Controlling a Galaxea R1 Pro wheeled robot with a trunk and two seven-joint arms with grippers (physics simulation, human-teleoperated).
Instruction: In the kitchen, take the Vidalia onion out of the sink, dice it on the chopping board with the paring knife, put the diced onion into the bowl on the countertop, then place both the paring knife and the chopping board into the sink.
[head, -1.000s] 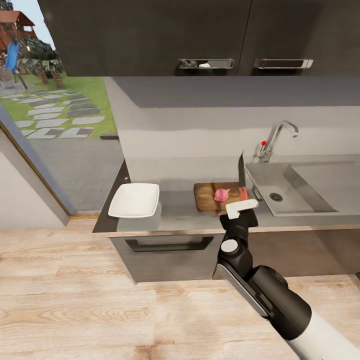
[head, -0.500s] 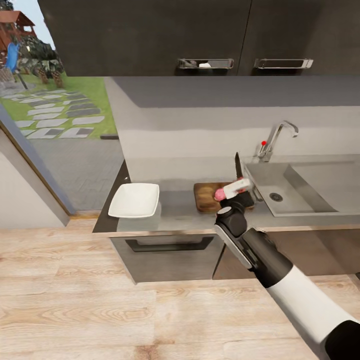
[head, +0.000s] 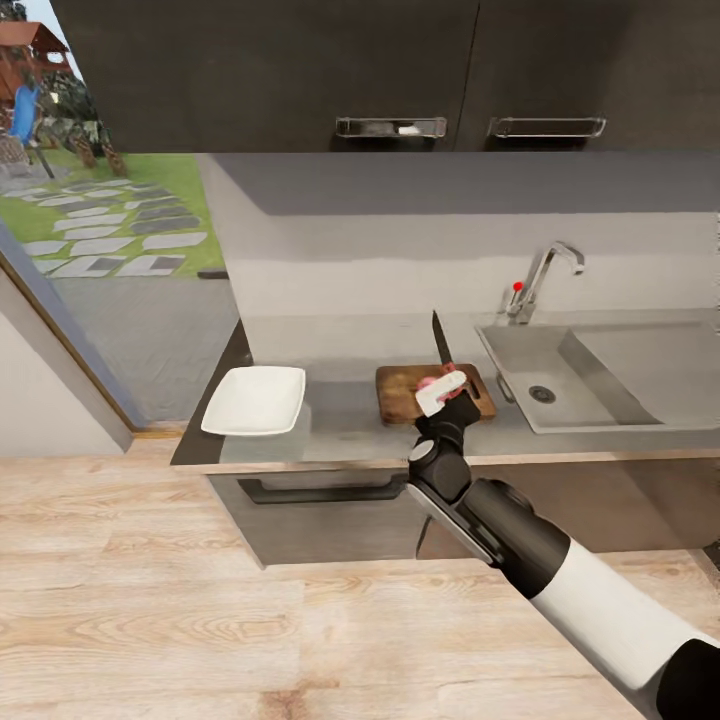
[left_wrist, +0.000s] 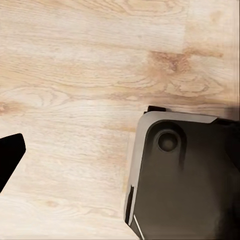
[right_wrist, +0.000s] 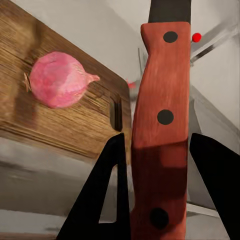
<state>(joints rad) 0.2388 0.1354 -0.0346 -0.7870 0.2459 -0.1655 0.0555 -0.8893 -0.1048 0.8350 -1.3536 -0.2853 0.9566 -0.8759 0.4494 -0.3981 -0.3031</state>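
Observation:
The brown chopping board (head: 400, 396) lies on the grey countertop (head: 340, 425), just left of the sink (head: 580, 372). A pink Vidalia onion (right_wrist: 59, 80) rests on the chopping board (right_wrist: 35, 107); in the head view a sliver of the onion (head: 427, 383) peeks past my hand. My right gripper (head: 441, 393) hovers over the board's right half, shut on the paring knife. The dark blade (head: 440, 343) points up and away. In the right wrist view the reddish handle (right_wrist: 161, 100) sits between two black fingers (right_wrist: 111, 192). The white bowl (head: 254, 400) stands at the counter's left end. One left finger (left_wrist: 9, 157) shows, far to the side.
A chrome tap (head: 545, 272) with a red knob stands behind the sink. Dark upper cabinets (head: 300, 70) hang above. Left of the counter a glass door (head: 100, 250) looks onto a garden. The left wrist view looks down on wooden floor (left_wrist: 90, 65) and my dark base (left_wrist: 185, 175).
My right gripper with the knife has moved left, from the board's right edge to over the board beside the onion. The head camera has shifted slightly, sliding the scene leftward.

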